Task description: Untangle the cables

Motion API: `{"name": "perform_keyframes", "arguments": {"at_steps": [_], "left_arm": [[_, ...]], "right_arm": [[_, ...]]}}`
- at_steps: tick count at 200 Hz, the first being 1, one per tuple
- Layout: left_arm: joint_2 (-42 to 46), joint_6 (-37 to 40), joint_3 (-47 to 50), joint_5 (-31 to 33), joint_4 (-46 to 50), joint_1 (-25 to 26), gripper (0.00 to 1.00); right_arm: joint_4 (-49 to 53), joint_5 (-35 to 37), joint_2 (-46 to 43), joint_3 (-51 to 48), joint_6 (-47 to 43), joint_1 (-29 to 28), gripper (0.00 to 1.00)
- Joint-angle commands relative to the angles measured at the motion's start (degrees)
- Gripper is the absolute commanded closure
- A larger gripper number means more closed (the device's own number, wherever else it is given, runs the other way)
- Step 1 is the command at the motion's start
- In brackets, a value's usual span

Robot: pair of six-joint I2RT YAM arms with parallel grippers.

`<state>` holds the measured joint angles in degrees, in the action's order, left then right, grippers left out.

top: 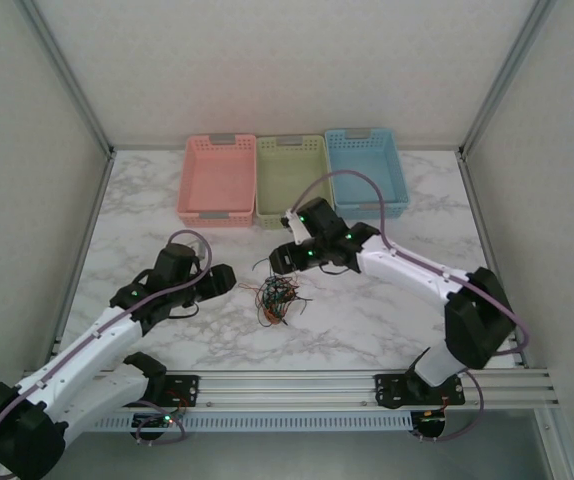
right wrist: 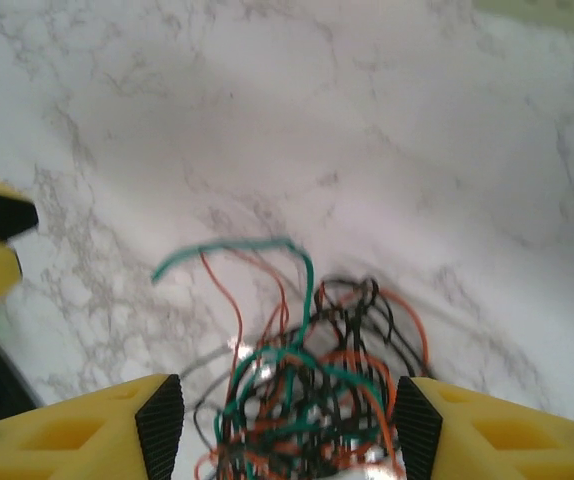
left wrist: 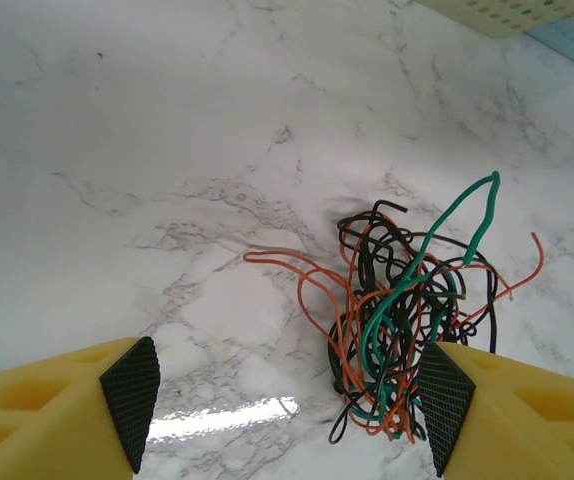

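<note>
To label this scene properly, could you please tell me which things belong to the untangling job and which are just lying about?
Job: cable tangle, left gripper, right gripper, both open.
Lying about: pink basket, green basket, blue basket.

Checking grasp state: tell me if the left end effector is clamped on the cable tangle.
No, the left end effector is wide open, and the cable tangle lies loose on the table.

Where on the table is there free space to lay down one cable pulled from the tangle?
Bare table lies by the front rail, between the cable tangle and the right arm, and at the left, beside the pink basket. It is crowded around the tangle, where the left gripper and right gripper stand close.
</note>
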<state>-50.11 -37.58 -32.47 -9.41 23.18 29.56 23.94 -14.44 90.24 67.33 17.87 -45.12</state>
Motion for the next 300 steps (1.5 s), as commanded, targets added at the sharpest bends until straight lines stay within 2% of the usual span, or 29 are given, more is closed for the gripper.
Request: {"name": "perform_keyframes", "arguments": {"at_steps": [1,32,68,128,161,203,221,235,300], "left_arm": [[0.07,-1.05,1.35,-0.79,-1.83,0.5,0.29],[0.81,-0.85,1.84,0.25,-0.47,0.58,0.3],[2.79,-0.43,2.08,1.97,1.71,0.58,0.3],[3.44,-0.3,2.4,2.73,2.64,0.58,0.29],[3.09,-0.37,2.34,2.03,2.15,0.58,0.29],[2.52,-0.83,2.89,0.1,0.35,0.58,0.29],[1.73,-0.58,2.63,-0.21,0.16,0.58,0.29],[1.43,-0.56,2.67,-0.75,-0.5,0.58,0.29],[-3.76,-2.26,4.27,-3.77,-7.38,2.88,0.31]], "right_arm": [[2.6,0.45,5.08,5.43,-4.24,0.21,0.4],[3.7,-3.93,12.04,10.3,-5.49,0.16,0.44],[2.95,-9.34,16.38,12.24,-5.78,0.21,0.43],[3.04,-9.86,19.59,13.66,-6.23,0.19,0.45],[1.45,-9.56,20.64,14.17,-5.2,0.2,0.6],[-1.13,-10.2,19.46,13.32,-3.77,0.16,0.89],[-1.87,-9.34,18.24,12.53,-3.61,0.15,0.96],[-3.11,-8.63,16.52,11.0,-3.31,0.16,1.0],[-7.36,-6.06,9.96,3.98,0.61,0.19,1.0]]}}
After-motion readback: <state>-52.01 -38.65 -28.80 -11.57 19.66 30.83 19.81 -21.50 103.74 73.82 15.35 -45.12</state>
